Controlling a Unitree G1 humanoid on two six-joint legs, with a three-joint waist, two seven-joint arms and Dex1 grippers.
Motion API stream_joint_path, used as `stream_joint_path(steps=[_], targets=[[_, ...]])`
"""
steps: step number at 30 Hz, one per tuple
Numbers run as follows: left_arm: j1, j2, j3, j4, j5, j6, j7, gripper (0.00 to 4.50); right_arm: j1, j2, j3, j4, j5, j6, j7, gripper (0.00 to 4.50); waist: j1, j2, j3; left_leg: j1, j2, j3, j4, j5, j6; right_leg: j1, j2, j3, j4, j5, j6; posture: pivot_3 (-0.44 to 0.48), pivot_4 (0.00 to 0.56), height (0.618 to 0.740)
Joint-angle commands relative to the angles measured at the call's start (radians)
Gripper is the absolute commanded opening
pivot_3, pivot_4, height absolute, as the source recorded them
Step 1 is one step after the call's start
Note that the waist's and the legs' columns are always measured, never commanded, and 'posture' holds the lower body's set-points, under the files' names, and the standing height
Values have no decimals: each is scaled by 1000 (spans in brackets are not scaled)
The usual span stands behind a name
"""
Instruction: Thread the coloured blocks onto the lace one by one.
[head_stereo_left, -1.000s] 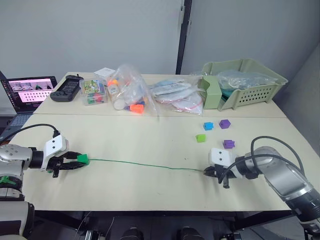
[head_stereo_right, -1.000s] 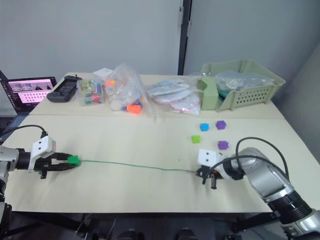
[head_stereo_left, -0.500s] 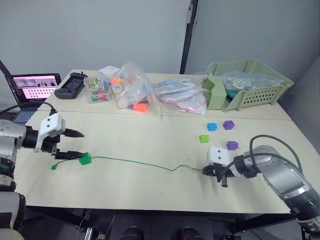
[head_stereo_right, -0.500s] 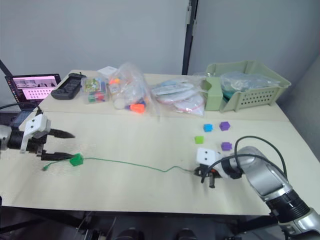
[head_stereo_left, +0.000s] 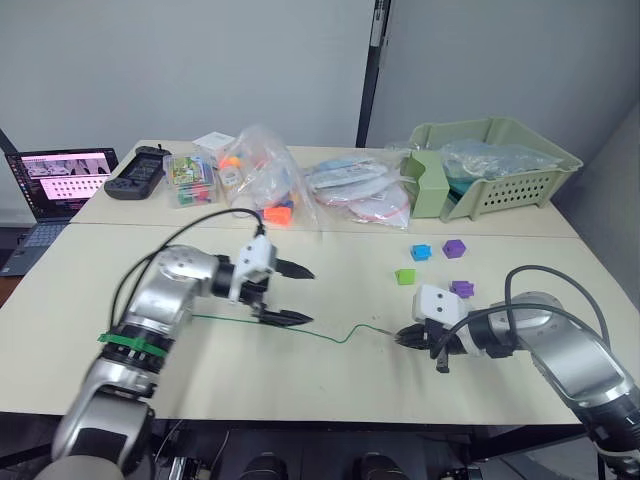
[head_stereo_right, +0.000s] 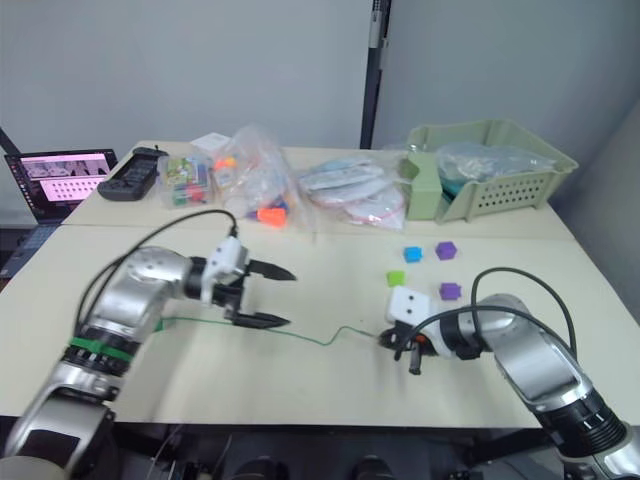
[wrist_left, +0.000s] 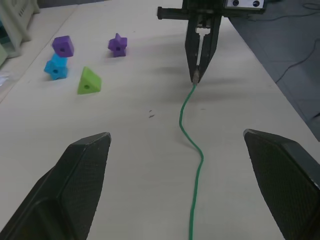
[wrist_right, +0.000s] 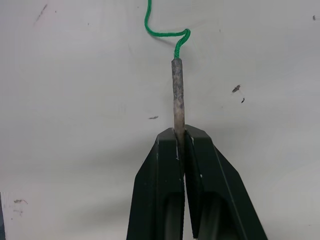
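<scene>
On the table (head_stereo_left: 330, 380), near its front edge, the right gripper (wrist_right: 180, 145) is pinching the lace (head_stereo_left: 330, 335) by its pale stiff tip (wrist_right: 177, 95); the fingers are clamped together on the tip's near end, and most of the tip is sticking out ahead of them. From that gripper the lace is running leftward across the table, with one small kink just beyond the tip, passing under the left gripper (head_stereo_left: 290, 293) and on behind the left arm. So the tip's long axis is pointing left, away from the loose blocks.

The left gripper is hanging over the lace's middle with its two fingers spread wide and nothing between them.

Four blocks are sitting just behind the right gripper, toward the basket (head_stereo_left: 500, 165): the lime block (head_stereo_left: 403, 276) nearest the lace tip, the blue block (head_stereo_left: 421, 252) and a purple block (head_stereo_left: 454, 247) farther back and side by side, and a second purple block (head_stereo_left: 462, 289) close beside the right wrist. All are lying well apart from the left gripper, so the right arm is much the nearer to them, yet it is busy with the tip; fetching one would probably fall to the open left gripper, reaching across.

No readable brand or writing is showing; the laptop (head_stereo_left: 62, 180) screen is too small to read.
</scene>
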Motion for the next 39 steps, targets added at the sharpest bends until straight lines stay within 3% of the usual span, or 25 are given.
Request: stream_joint_path(steps=[1, 8, 14, 26, 35, 39], targets=[[1, -66, -50, -28, 53, -42, 31, 4487, -2, -16, -26, -57, 25, 30, -9, 0, 1, 0, 0, 0, 0, 0, 0, 0, 0, 0, 0, 0, 0, 0, 0, 0, 150, 734], [-3, -179, -69, 15, 75, -82, 57, 4487, 2, -32, -27, -85, 51, 56, -13, 0, 1, 0, 0, 0, -1, -1, 0, 0, 0, 0, 0, 1, -1, 0, 0, 0, 150, 734], [-2, -211, -83, 32, 98, -88, 62, 2656, -8, -39, -26, -89, 62, 67, -16, 0, 0, 0, 0, 0, -1, -1, 0, 0, 0, 1, 0, 1, -1, 0, 0, 0, 150, 734], [-17, -253, -84, 73, 140, -101, 80, 2656, -14, -46, -23, -88, 75, 62, -27, 0, 2, 0, 0, 0, -2, -2, 0, 0, 0, 1, 0, 1, -1, 0, 1, 0, 150, 734], [-16, -267, -78, 67, 130, -81, 66, 9, -12, -49, -26, -92, 79, 67, -33, 0, 1, 0, 0, 0, -2, -3, 0, 0, 0, 1, 0, 1, -1, 0, 1, 0, 150, 734], [-23, -280, -76, 78, 136, -80, 78, 9, -20, -47, -28, -101, 85, 80, -34, 0, 2, 0, 0, 0, -2, -3, 0, 0, 0, 1, 0, 1, -1, 0, 1, 0, 150, 734]])
